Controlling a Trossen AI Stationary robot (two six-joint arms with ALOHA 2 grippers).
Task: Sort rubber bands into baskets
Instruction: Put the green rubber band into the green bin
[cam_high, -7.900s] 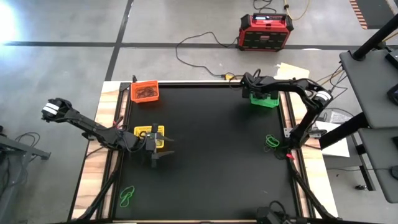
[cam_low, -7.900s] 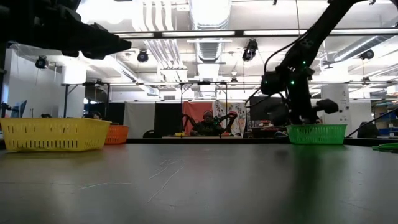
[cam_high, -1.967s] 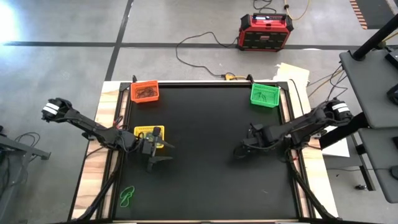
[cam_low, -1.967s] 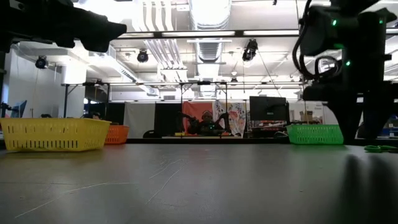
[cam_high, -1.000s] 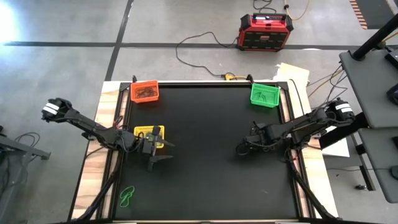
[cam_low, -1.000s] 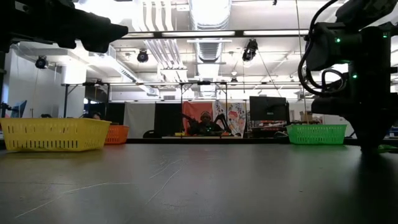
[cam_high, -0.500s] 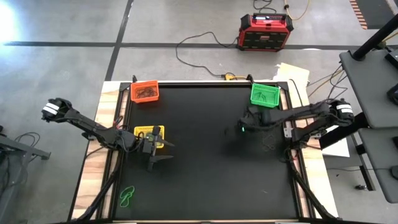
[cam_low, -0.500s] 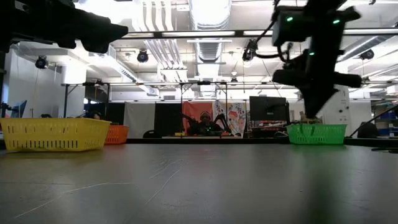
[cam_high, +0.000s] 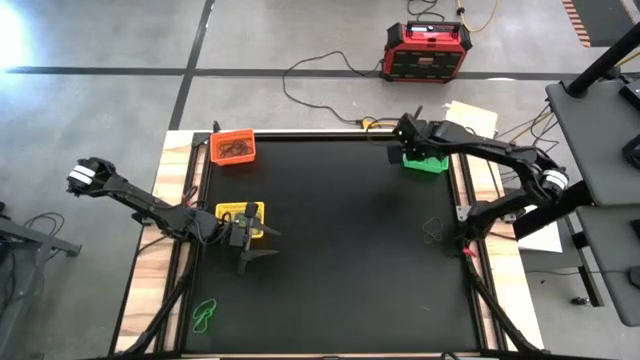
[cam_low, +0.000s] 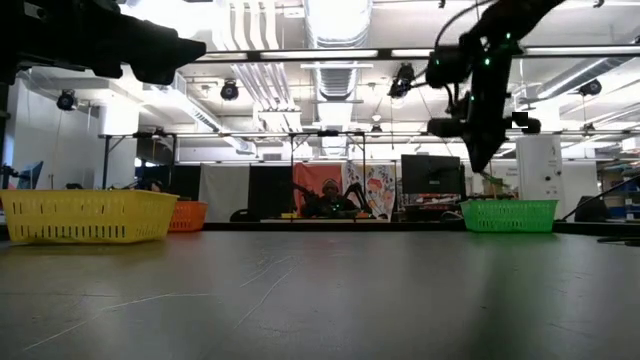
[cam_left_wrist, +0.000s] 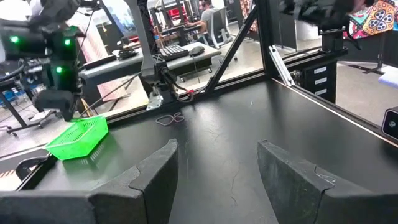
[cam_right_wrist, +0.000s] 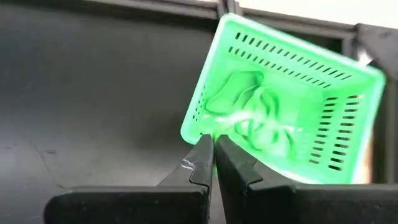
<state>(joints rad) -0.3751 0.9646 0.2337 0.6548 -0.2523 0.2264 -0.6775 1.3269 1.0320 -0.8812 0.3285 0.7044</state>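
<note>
right gripper (cam_high: 409, 133) raised over green basket (cam_high: 424, 158), fingers pressed together, green bands (cam_right_wrist: 252, 121) in basket right beneath, up from mid-table a second ago, left gripper (cam_high: 253, 243) spread apart beside yellow basket (cam_high: 241, 213)

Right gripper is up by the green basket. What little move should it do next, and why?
Probably slide a bit farther over the green basket before opening. The right gripper is shut, and in its wrist view its tips sit at the basket's near rim, not over the middle where green rubber bands already lie. Whether it pinches a band is unclear.
</note>
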